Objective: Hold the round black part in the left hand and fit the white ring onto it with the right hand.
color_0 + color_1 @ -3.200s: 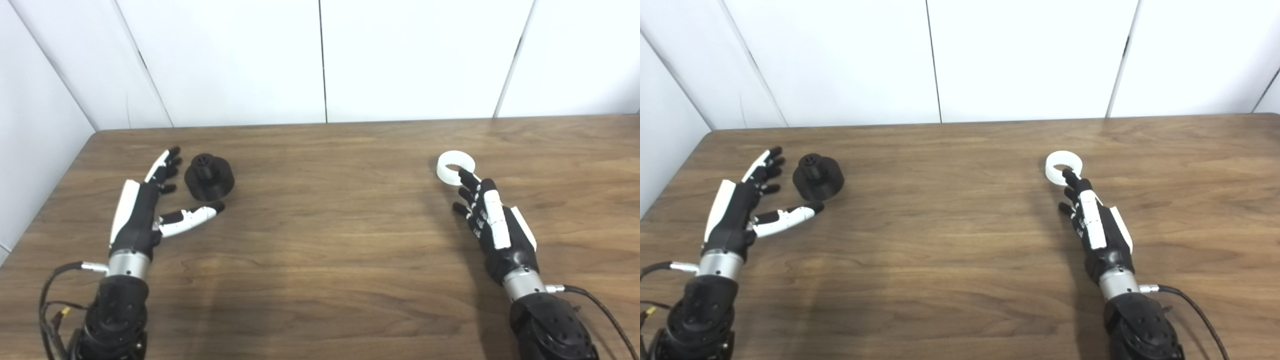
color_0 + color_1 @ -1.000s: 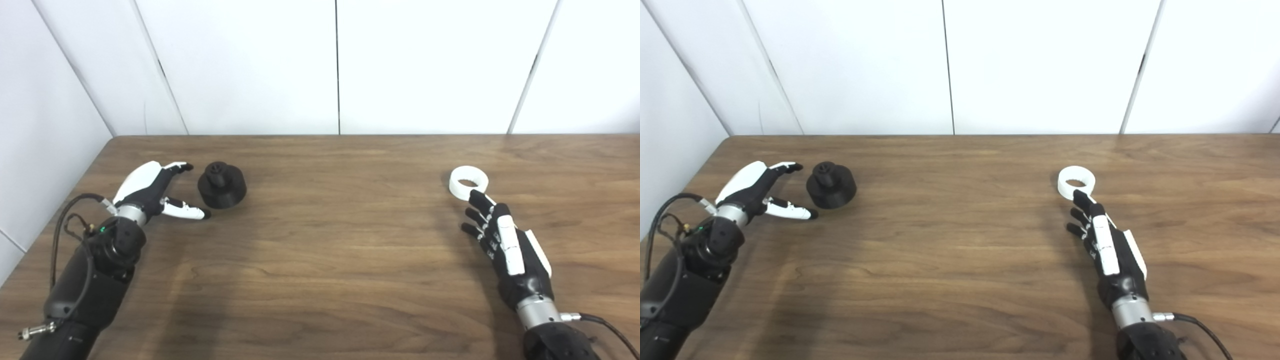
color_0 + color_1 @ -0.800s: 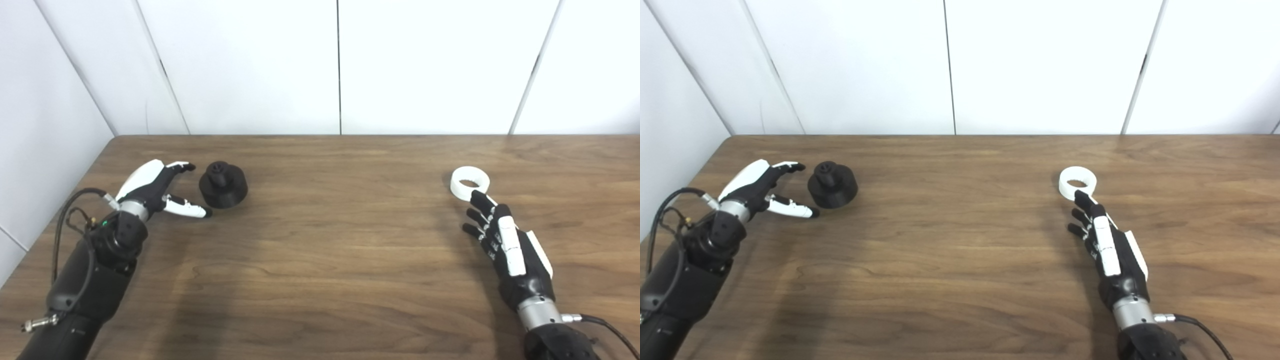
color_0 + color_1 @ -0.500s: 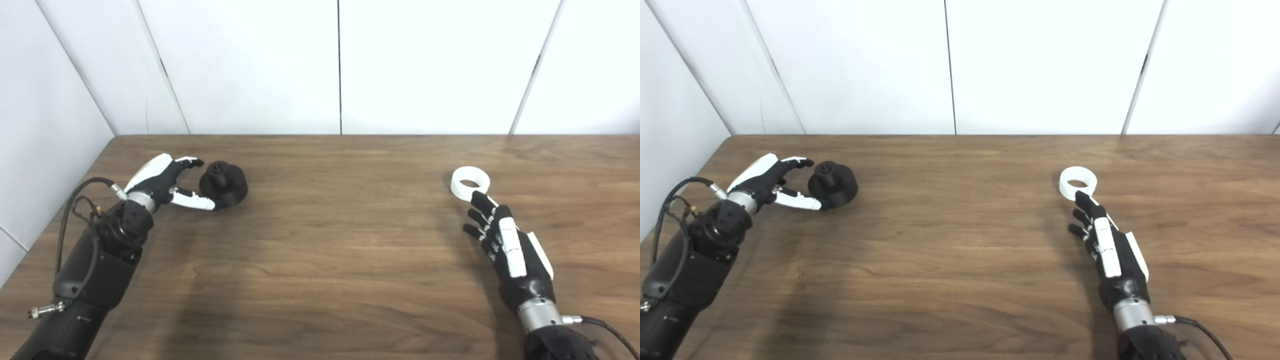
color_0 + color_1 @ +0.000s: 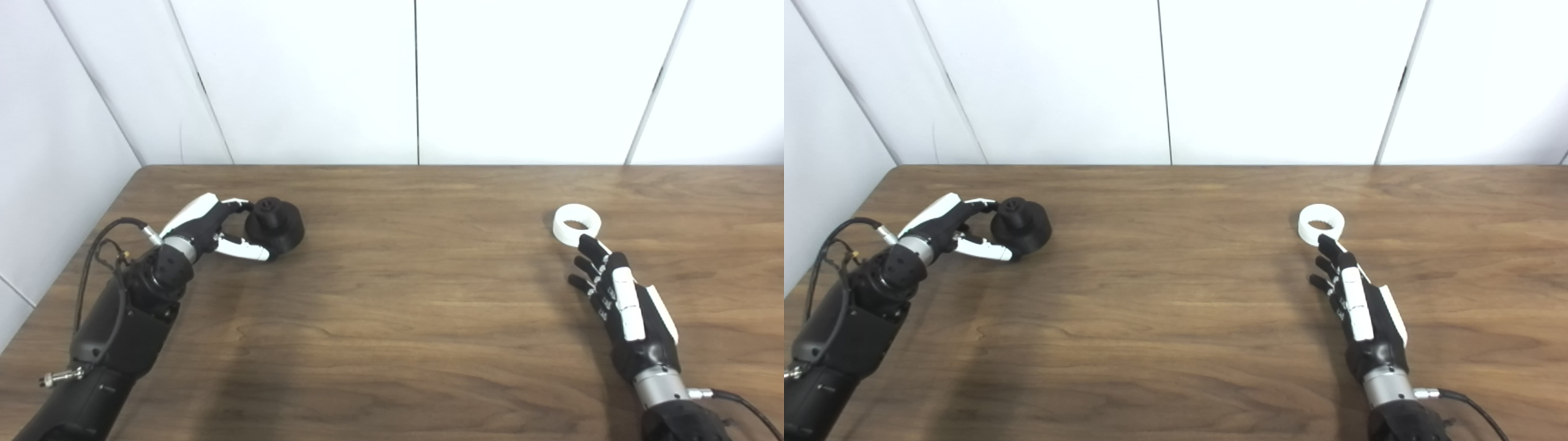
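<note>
The right hand (image 5: 628,306) hovers nearest the camera, above the brown wood-grain table (image 5: 404,294), palm down, fingers extended and slightly apart, holding nothing. Its foremost fingertip sits just beside the near edge of the flat white plastic ring (image 5: 576,224), above the table and not touching it; the ring itself rests on the table and is not grasped.

Farther back on the opposite side, the left hand (image 5: 211,226) reaches the round black stepped part (image 5: 274,223), which stands upright on the table near the far left corner. The upper fingers curl beside the small top boss; the white-tipped thumb lies along the near lower edge of the base. The fingers bracket the part, but whether the grip is fully closed cannot be determined. The part is not lifted.

Task status, as a judgement: early stage. Remaining steps: secure and raise the black part, pick up the ring, then fit the ring over the part.

Change from the frame half a second earlier: the left hand has advanced and its fingers have drawn in around the part, from just short of it to contact. The right hand and ring are unchanged.
</note>
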